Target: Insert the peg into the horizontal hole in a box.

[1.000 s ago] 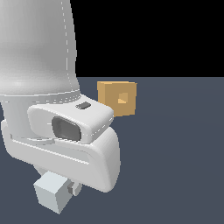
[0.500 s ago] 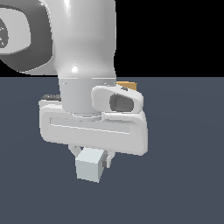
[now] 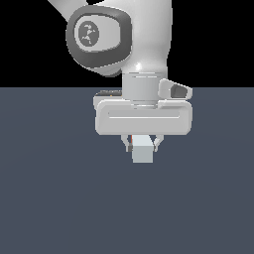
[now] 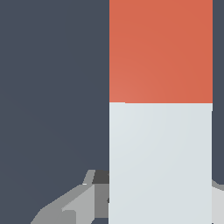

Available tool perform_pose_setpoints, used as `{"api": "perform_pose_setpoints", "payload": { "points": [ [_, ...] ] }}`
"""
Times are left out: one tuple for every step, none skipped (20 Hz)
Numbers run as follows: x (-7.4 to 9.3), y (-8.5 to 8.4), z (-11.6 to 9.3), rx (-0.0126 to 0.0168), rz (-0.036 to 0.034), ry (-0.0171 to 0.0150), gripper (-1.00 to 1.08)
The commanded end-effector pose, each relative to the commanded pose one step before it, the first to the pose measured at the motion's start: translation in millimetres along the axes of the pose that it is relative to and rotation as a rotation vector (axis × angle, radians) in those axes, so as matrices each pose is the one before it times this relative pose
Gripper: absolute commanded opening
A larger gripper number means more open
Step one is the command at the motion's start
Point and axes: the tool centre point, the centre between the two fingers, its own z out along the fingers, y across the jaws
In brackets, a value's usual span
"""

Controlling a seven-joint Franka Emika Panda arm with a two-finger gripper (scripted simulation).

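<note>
My gripper (image 3: pixel 143 147) is shut on the peg (image 3: pixel 142 152) and holds it above the dark floor. In the exterior view the peg points toward the camera, so only its pale grey-white square end shows between the fingers. A thin strip of red shows beside it. In the wrist view the peg (image 4: pixel 160 162) runs away from the hand, pale near the fingers (image 4: pixel 65 210) and red (image 4: pixel 160 50) at the far end. The box and its hole are hidden behind the arm in the exterior view and are out of the wrist view.
The white hand and arm (image 3: pixel 143 119) fill the middle of the exterior view. The dark blue-grey floor (image 3: pixel 49 198) spreads on all sides. A dark strip (image 3: pixel 106 93) shows behind the hand at the horizon.
The arm has swung toward the exterior view's right and turned square to the camera, with the peg in the gripper. The box, visible before, is now covered by the arm.
</note>
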Motion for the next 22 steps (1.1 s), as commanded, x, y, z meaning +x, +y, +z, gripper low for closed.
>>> {"api": "perform_pose_setpoints", "payload": {
  "points": [
    [23.45,16.57,-7.71,-0.00279,-0.05972,-0.00019,-1.0],
    [9.11,6.26,-2.34,-0.00004,-0.02339,0.00014,-1.0],
    [9.02,6.19,-2.3,-0.00003,-0.02316,0.00015,-1.0],
    [8.59,5.9,-2.18,-0.00002,-0.02208,0.00016,-1.0],
    [8.11,5.57,-2.04,-0.00002,-0.02084,0.00016,-1.0],
    [7.63,5.24,-1.92,-0.00002,-0.01962,0.00017,-1.0],
    [7.15,4.92,-1.79,-0.00002,-0.01839,0.00016,-1.0],
    [6.7,4.61,-1.67,-0.00001,-0.01723,0.00016,-1.0],
    [6.24,4.29,-1.54,0.0,-0.01608,0.00016,-1.0],
    [5.78,3.97,-1.41,0.00001,-0.01491,0.00016,-1.0],
    [5.34,3.67,-1.28,0.00001,-0.01378,0.00016,-1.0],
    [4.92,3.38,-1.17,0.00001,-0.01269,0.00015,-1.0],
    [4.46,3.07,-1.06,0.00001,-0.01153,0.00014,-1.0],
    [4.02,2.76,-0.96,0.00001,-0.01038,0.00013,-1.0],
    [3.56,2.45,-0.85,0.00001,-0.00921,0.00011,-1.0],
    [3.13,2.15,-0.74,0.00001,-0.00808,0.0001,-1.0],
    [2.67,1.84,-0.63,0.00001,-0.0069,0.00009,-1.0],
    [2.21,1.53,-0.52,0.00001,-0.00574,0.00008,-1.0],
    [1.76,1.22,-0.41,0.00001,-0.00458,0.00006,-1.0],
    [1.33,0.91,-0.29,0.00001,-0.00345,0.00005,-1.0],
    [0.88,0.6,-0.18,0.00001,-0.00229,0.00004,-1.0],
    [0.47,0.3,-0.07,0.00002,-0.0012,0.00002,-1.0]
  ]
}}
